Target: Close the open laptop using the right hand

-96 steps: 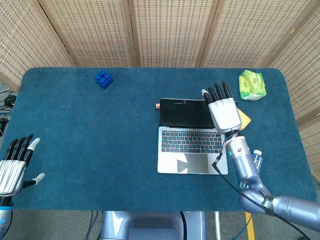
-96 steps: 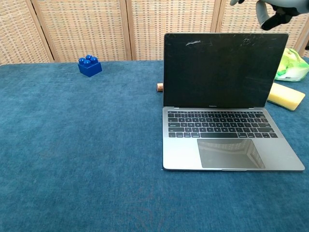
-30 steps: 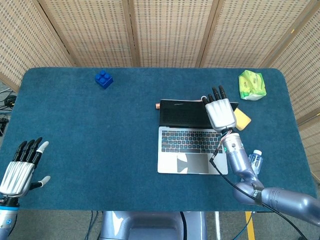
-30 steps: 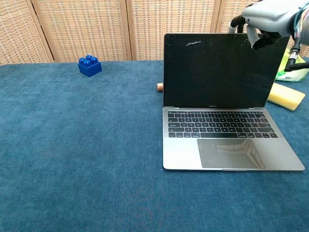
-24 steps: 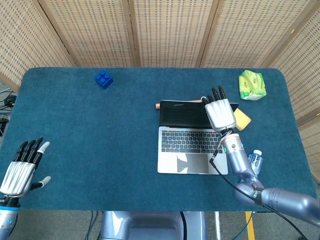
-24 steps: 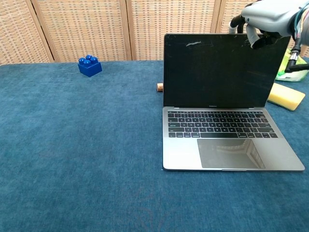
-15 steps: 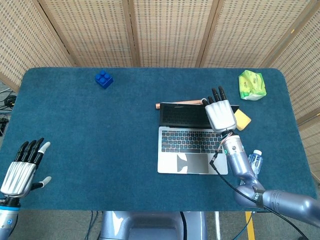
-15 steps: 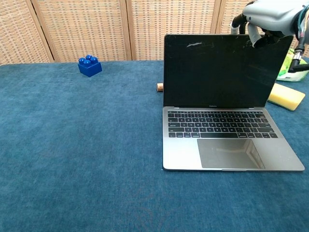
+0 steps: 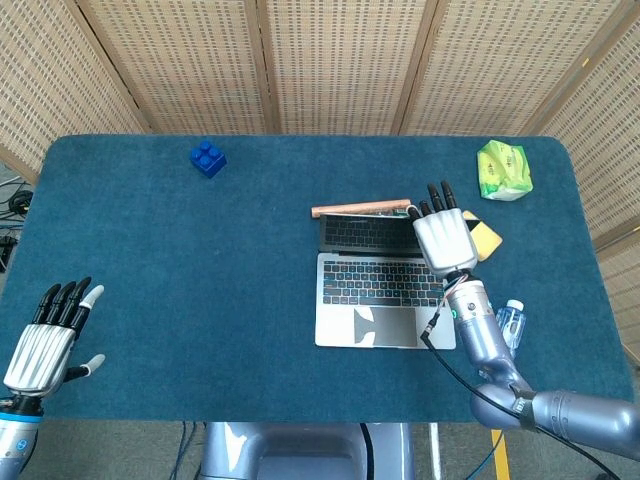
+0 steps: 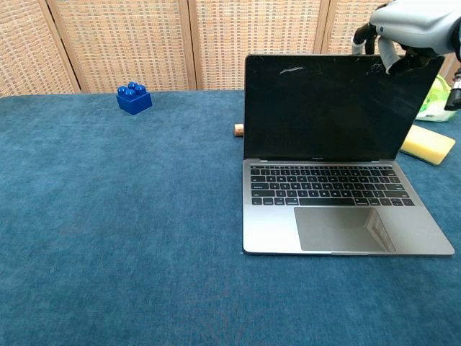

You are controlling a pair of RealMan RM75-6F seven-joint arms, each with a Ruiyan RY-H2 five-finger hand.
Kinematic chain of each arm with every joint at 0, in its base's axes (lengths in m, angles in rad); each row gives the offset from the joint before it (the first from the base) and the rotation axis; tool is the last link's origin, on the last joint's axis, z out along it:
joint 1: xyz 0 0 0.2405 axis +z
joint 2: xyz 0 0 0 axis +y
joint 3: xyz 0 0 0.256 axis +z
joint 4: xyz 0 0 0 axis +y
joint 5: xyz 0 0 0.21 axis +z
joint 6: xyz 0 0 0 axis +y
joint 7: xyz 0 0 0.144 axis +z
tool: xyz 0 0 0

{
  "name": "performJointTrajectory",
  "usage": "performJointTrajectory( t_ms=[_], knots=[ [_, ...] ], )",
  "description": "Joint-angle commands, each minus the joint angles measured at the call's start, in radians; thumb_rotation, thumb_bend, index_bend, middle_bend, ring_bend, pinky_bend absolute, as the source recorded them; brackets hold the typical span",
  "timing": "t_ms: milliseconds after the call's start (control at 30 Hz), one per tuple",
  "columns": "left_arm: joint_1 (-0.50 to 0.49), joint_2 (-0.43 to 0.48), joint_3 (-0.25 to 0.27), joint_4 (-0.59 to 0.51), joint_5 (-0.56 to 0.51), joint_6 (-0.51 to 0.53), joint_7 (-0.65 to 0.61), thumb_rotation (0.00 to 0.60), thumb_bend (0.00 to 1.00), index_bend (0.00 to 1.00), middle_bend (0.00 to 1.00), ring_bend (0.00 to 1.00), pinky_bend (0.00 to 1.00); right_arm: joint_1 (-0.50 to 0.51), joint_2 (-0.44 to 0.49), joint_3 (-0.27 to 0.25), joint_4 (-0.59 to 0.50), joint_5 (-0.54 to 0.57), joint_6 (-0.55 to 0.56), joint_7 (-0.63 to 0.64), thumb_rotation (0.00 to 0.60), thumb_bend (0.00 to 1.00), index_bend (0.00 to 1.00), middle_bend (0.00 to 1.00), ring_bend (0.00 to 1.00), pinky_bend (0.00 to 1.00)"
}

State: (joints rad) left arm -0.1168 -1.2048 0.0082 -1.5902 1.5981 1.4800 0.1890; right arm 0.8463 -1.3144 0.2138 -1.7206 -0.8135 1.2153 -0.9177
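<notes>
A grey laptop (image 9: pixel 380 298) (image 10: pixel 338 202) stands open right of the table's middle, its dark screen (image 10: pixel 335 108) tipped forward over the keyboard. My right hand (image 9: pixel 443 238) (image 10: pixel 412 27) rests on the lid's top right corner, fingers hooked over the back edge, thumb on the screen side. In the head view a rose-brown rod shows behind the lid. My left hand (image 9: pixel 45 340) hovers open off the table's near left edge, holding nothing.
A blue block (image 9: pixel 207 158) (image 10: pixel 134 99) sits far left on the blue cloth (image 9: pixel 180 260). A green packet (image 9: pixel 503 169) and a yellow sponge (image 10: pixel 428 143) lie right of the laptop. A small bottle (image 9: pixel 510 322) lies near my right forearm. A long brown rod lies behind the laptop.
My right hand has drawn the lid's top edge toward me, tilting the screen forward over the keyboard. The left hand has barely shifted.
</notes>
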Motion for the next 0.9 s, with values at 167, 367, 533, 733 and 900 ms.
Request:
performJointTrajectory(
  t_ms=[167,367,533,733,900],
  knots=[
    [0.0,0.001,0.0,0.0,0.0,0.001,0.0,0.6,0.07,0.0,0.0,0.0,0.0,-0.004,0.01,-0.02,-0.048,0.029,0.036,-0.061,0.6,1.0,0.31,0.34,0.09,0.06],
    [0.0,0.001,0.001,-0.001,0.002,0.001,0.001,0.6,0.07,0.0,0.0,0.0,0.0,-0.016,0.027,-0.034,-0.08,0.035,0.063,-0.081,0.6,1.0,0.31,0.34,0.09,0.06],
    [0.0,0.001,0.003,-0.004,0.006,0.001,0.005,0.6,0.07,0.0,0.0,0.0,0.0,-0.029,0.053,-0.04,-0.122,0.028,0.086,-0.085,0.6,1.0,0.31,0.34,0.09,0.07],
    [0.0,0.001,0.008,-0.009,0.012,0.0,0.01,0.6,0.07,0.0,0.0,0.0,0.0,-0.047,0.081,-0.049,-0.176,0.019,0.11,-0.083,0.6,1.0,0.31,0.34,0.09,0.07],
    [0.001,0.002,0.01,-0.013,0.02,0.005,0.016,0.6,0.07,0.0,0.0,0.0,0.0,-0.059,0.087,-0.066,-0.204,0.007,0.121,-0.087,0.6,1.0,0.31,0.34,0.09,0.07]
  ],
)
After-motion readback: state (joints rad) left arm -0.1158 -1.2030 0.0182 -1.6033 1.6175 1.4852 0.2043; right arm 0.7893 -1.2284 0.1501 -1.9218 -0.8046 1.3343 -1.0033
